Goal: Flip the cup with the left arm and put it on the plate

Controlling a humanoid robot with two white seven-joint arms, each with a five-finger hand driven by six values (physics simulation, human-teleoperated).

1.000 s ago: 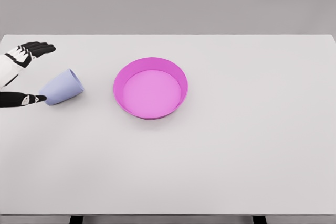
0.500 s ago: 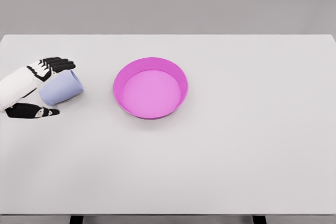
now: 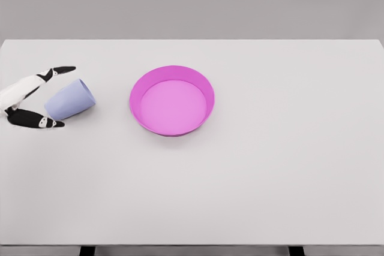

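Observation:
A pale lavender cup [image 3: 71, 100] lies on its side on the white table, its mouth toward the right. My left hand [image 3: 49, 96] reaches in from the left edge with its black fingers spread on either side of the cup's base: one finger [image 3: 60, 70] passes above it, the thumb [image 3: 37, 120] lies below it. The hand is open and does not clasp the cup. A pink round plate [image 3: 172, 100] with a raised rim sits to the right of the cup, apart from it. My right arm is out of view.
The white table [image 3: 270, 166] spans the whole view, its front edge near the bottom of the picture and a grey wall behind it.
My left hand has rolled so its fingers now show edge-on around the cup's base. The cup has stayed lying on its side, shifted only slightly.

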